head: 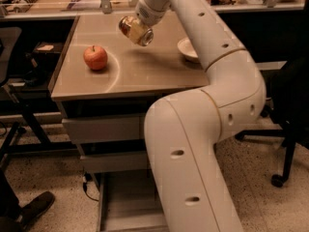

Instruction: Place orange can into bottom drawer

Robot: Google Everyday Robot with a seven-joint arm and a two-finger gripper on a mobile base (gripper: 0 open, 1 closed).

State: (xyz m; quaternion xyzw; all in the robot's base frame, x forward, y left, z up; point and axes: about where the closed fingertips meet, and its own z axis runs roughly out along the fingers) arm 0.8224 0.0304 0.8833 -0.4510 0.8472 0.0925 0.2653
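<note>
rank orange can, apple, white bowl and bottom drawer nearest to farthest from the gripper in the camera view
1. orange can, clamped in the gripper, held above the table.
2. apple, on the table at view left, and white bowl, at view right: too close to call.
3. bottom drawer, open low by the floor.
</note>
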